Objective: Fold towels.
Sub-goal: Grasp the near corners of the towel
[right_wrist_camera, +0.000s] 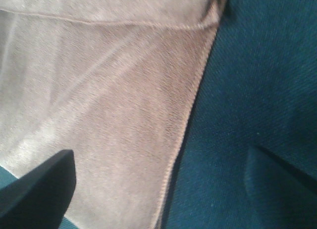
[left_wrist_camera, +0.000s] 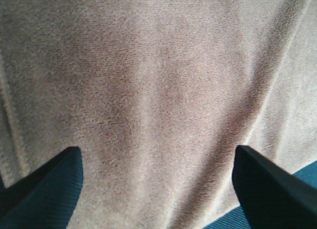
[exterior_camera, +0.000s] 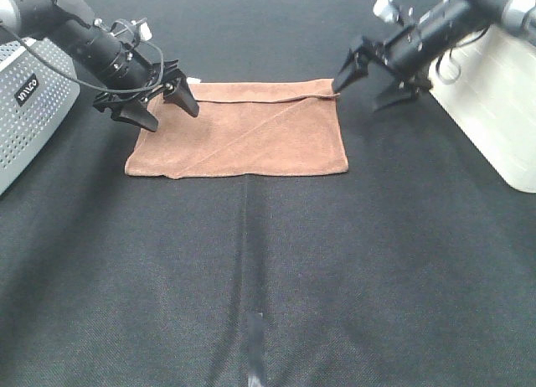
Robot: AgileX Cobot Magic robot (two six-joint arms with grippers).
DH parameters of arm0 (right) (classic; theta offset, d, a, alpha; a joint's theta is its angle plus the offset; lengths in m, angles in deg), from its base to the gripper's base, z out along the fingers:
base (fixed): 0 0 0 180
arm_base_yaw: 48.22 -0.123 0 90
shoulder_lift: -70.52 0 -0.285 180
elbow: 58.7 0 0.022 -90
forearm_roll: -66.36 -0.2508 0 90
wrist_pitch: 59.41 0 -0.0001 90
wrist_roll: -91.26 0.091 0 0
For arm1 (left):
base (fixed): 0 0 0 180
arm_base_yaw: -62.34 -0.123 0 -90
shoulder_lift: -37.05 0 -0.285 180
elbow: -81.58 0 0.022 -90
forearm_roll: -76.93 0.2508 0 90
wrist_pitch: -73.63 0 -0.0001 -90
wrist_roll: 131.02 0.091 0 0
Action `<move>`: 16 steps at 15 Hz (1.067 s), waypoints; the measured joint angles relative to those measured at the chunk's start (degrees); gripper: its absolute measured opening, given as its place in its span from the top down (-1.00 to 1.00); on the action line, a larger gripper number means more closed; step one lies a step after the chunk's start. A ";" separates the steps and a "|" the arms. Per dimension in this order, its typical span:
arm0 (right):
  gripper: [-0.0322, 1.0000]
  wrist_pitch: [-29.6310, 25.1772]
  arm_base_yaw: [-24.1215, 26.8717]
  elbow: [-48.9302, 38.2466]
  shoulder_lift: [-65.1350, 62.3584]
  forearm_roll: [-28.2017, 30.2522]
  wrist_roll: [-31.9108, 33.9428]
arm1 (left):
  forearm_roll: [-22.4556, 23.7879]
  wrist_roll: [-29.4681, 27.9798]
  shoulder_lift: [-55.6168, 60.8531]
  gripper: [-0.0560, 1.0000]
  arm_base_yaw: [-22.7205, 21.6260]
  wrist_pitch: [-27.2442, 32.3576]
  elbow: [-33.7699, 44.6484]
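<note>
The rust-brown towel [exterior_camera: 243, 131] lies flat on the black table, folded into a rectangle with a stitched hem along its far edge and a diagonal crease. My left gripper [exterior_camera: 172, 117] is open and empty, hovering over the towel's far left corner. In the left wrist view the towel [left_wrist_camera: 163, 90] fills the frame between the spread fingers [left_wrist_camera: 44, 189]. My right gripper [exterior_camera: 360, 96] is open and empty just over the far right corner. The right wrist view shows the towel's right edge [right_wrist_camera: 99, 115] and both fingers [right_wrist_camera: 39, 189].
A grey perforated box [exterior_camera: 25, 110] stands at the left edge. A white bin [exterior_camera: 494, 110] stands at the right edge. The black cloth table [exterior_camera: 268, 270] stretches toward the front, with a pale streak [exterior_camera: 255, 345] near the front edge.
</note>
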 joint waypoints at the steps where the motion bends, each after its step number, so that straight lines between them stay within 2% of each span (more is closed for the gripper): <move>1: -0.73 0.00 -0.57 0.00 -1.15 1.78 1.20 | 0.00 -0.92 0.46 -0.58 0.00 0.46 0.00; 4: -0.73 0.00 -2.64 -0.63 -3.32 5.10 3.09 | 0.97 -3.32 1.32 -0.58 0.00 3.55 0.00; 5: -0.73 0.00 -3.15 -3.95 -5.44 5.27 3.09 | 2.58 -4.53 1.43 -0.58 0.00 5.21 0.29; 7: -0.73 0.06 -3.50 -11.29 -9.17 5.61 2.58 | 3.09 -5.56 3.84 -0.58 0.00 4.58 3.90; 9: -0.73 -0.17 -3.50 -18.05 -11.40 5.67 1.03 | 3.55 -5.67 8.08 -0.58 0.00 0.74 10.71; 10: -0.73 -0.17 -3.50 -18.05 -11.40 5.67 1.03 | 3.55 -5.67 8.08 -0.58 0.00 0.74 10.71; 12: -0.73 -0.34 -3.50 -24.06 -13.75 5.79 -0.23 | 4.64 -5.67 13.06 -0.57 -0.74 -4.53 21.77; 14: -0.73 -0.46 -3.38 -26.70 -14.73 5.79 -0.34 | 4.70 -6.07 15.41 -0.56 -2.41 -9.40 28.76; 16: -0.73 0.80 -3.09 -29.34 -14.73 6.36 -0.34 | 4.24 -6.25 15.99 -0.56 -3.72 -12.03 30.65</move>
